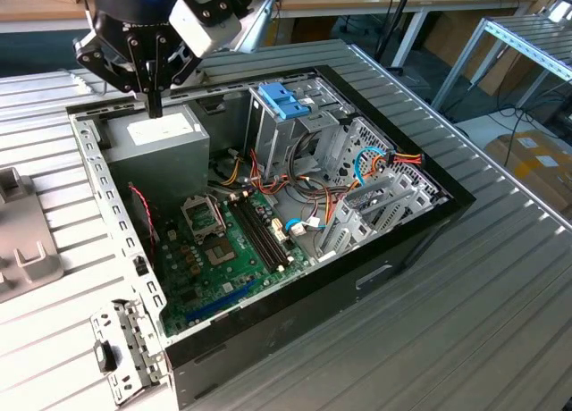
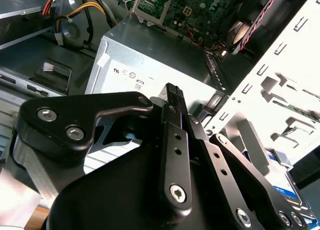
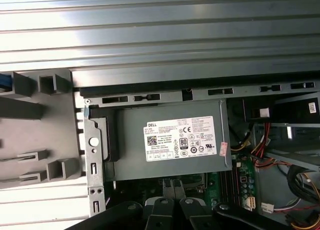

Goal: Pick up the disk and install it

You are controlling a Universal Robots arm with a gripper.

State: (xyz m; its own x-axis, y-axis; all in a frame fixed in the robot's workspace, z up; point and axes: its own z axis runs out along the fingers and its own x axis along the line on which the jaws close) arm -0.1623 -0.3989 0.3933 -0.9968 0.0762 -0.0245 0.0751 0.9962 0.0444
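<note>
My gripper (image 1: 155, 107) hangs at the far left corner of the open computer case (image 1: 420, 241), fingertips pointing down just above the grey power-supply box (image 1: 165, 138). Its fingers stand shut together with nothing between them, as both wrist views show (image 2: 174, 91) (image 3: 172, 184). In the second wrist view a corner of the disk (image 2: 284, 186), with a white and blue label, peeks out past the gripper body, outside the case's white metal edge. The gripper is not touching it.
A blue plastic tab (image 1: 284, 98) tops the metal cage at the back. An empty drive bay (image 1: 375, 205) with orange and blue cables sits on the exterior view's right, the green motherboard (image 1: 223, 250) in the middle. A grey slotted fixture (image 1: 22, 241) (image 3: 40, 130) lies left of the case.
</note>
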